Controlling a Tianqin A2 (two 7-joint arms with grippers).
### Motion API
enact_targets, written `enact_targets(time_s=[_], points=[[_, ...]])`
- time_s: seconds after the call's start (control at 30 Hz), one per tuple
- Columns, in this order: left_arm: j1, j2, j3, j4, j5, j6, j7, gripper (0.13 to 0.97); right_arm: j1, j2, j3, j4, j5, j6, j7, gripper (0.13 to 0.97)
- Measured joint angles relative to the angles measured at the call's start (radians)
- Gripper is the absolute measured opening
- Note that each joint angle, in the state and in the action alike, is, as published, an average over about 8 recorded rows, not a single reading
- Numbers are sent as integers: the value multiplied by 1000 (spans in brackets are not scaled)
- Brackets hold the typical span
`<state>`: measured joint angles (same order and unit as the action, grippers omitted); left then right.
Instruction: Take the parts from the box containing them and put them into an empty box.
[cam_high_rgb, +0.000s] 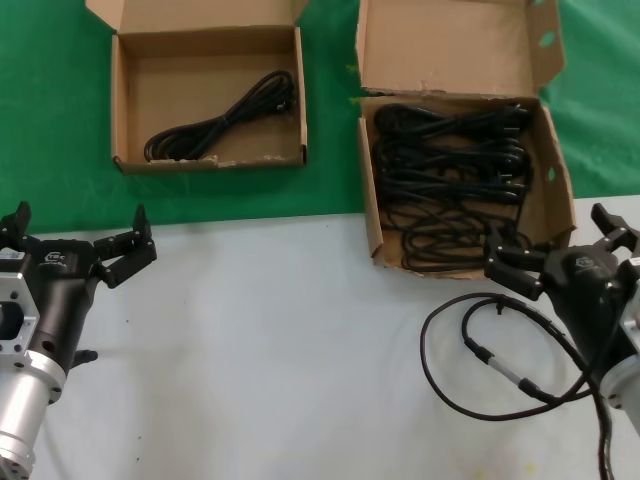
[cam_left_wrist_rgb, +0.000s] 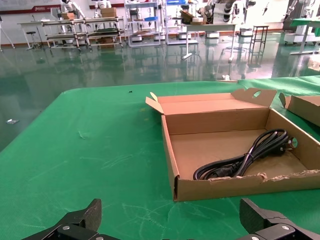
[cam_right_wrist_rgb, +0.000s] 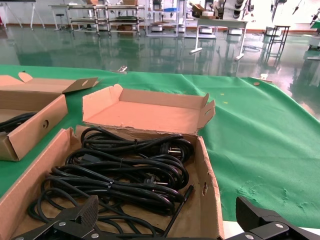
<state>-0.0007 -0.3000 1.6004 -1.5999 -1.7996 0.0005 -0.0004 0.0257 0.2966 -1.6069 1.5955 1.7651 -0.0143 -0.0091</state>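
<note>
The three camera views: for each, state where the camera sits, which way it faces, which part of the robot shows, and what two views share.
Head view: on the robot's head, facing forward and down at both boxes; the left end effector and right end effector show, both open.
Left wrist view: on the left arm, facing the smaller box with one power cord; its own fingertips show.
Right wrist view: on the right arm, facing the larger box of cords; its own fingertips show.
Both wrist views also show the other box at one edge.
</note>
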Motion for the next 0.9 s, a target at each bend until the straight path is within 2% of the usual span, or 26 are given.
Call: enact_targets(time_s=[0.9], points=[[0,0,0,0,0,0,0,966,0,0,0,0,0,0,0,966]])
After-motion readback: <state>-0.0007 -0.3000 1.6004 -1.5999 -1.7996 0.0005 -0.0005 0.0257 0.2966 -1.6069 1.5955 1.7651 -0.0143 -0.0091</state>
